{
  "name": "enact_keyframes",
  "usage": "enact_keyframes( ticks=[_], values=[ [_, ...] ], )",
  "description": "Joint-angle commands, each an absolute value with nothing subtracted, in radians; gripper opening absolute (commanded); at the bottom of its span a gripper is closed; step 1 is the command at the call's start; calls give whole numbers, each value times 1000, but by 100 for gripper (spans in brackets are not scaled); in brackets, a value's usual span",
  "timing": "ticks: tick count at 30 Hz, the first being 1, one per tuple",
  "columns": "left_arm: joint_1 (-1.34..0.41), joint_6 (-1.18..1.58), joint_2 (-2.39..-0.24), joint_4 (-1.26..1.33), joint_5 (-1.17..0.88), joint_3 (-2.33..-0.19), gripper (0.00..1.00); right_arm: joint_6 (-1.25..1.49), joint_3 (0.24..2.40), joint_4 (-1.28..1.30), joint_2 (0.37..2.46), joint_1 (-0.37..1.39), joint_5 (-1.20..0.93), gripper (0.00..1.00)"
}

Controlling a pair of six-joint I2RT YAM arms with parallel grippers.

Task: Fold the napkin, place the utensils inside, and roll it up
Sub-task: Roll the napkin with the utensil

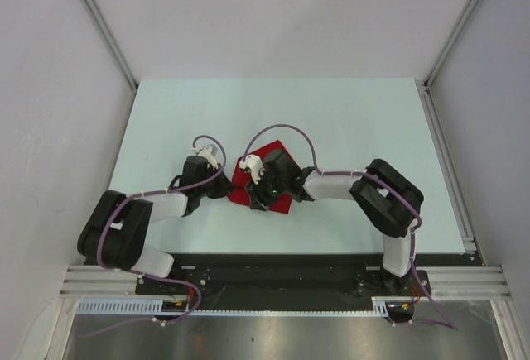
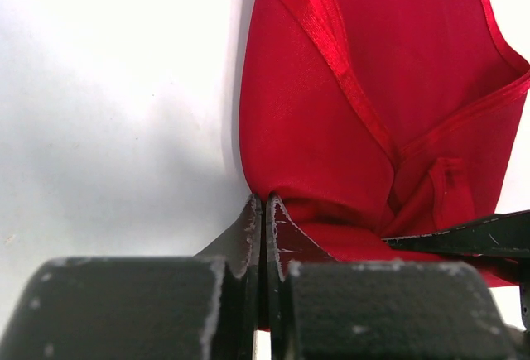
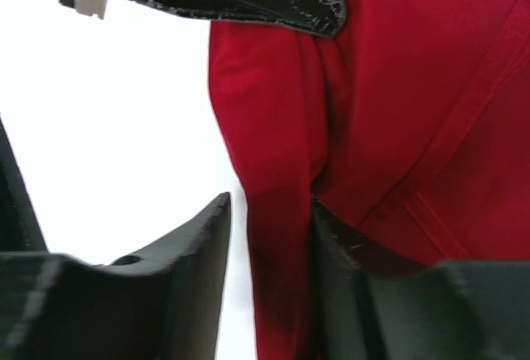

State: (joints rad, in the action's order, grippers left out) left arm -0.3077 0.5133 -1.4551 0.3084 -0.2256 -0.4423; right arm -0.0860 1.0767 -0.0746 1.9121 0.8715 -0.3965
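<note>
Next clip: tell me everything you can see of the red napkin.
The napkin is thin, bright red, plain cloth with stitched hems. It is bunched in overlapping folds rather than spread flat. It lies on the pale table between the two arms. The left gripper is shut on a folded edge at its left side. The right gripper stands open astride a raised ridge of cloth. From above, both grippers hide part of it.

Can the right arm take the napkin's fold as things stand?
Probably yes: the right gripper holds open jaws either side of a fold of the napkin; the left gripper, shut at the cloth's edge, leaves that fold free.
</note>
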Motion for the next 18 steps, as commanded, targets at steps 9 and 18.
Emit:
enact_keyframes(
  ticks=[9, 18],
  values=[
    [-334, 466, -1489, 169, -241, -486, 0, -107, 1042, 104, 1680, 929, -122, 73],
    [-341, 466, -1502, 153, -238, -506, 0, -186, 1000, 41, 1600, 1065, 11, 70]
  ],
)
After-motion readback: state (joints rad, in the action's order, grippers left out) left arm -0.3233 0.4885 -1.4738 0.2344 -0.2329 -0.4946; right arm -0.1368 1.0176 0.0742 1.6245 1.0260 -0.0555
